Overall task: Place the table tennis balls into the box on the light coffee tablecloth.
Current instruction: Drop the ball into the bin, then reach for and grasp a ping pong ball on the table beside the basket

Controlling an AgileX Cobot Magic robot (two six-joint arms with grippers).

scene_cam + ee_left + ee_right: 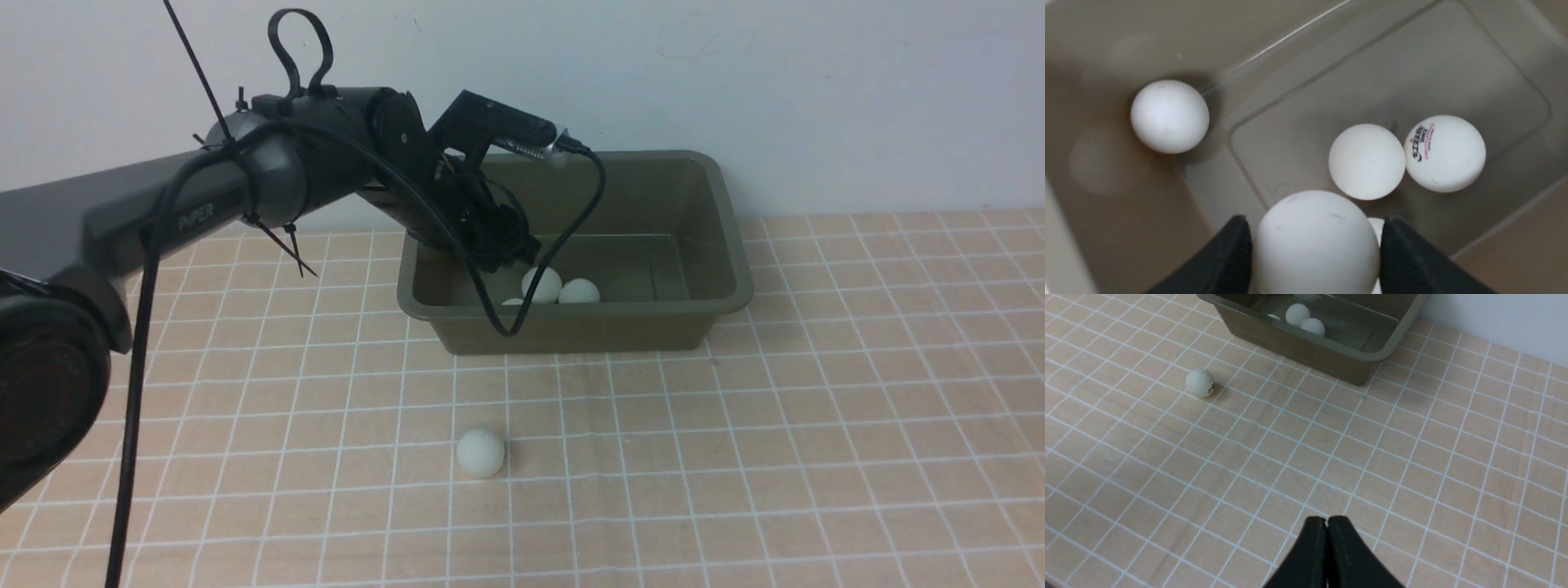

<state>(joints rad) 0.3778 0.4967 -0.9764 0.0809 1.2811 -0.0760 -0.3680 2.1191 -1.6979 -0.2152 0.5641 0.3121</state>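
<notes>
The olive-green box (729, 245) stands on the light coffee tablecloth (816, 408) at the back. My left gripper (526, 260) reaches down inside the box's left part and is shut on a table tennis ball (1314, 245), held above the box floor (1412, 73). Below it lie three loose balls (1169, 116) (1367, 161) (1444, 153), the last with printed marks, and a sliver of another ball (1376, 228). One ball (480, 453) lies on the cloth in front of the box; it also shows in the right wrist view (1200, 382). My right gripper (1327, 520) is shut and empty over the cloth.
A white wall rises right behind the box. The left arm's cable (563, 237) hangs over the box's front wall. The right arm does not show in the front view. The box also shows in the right wrist view (1310, 351).
</notes>
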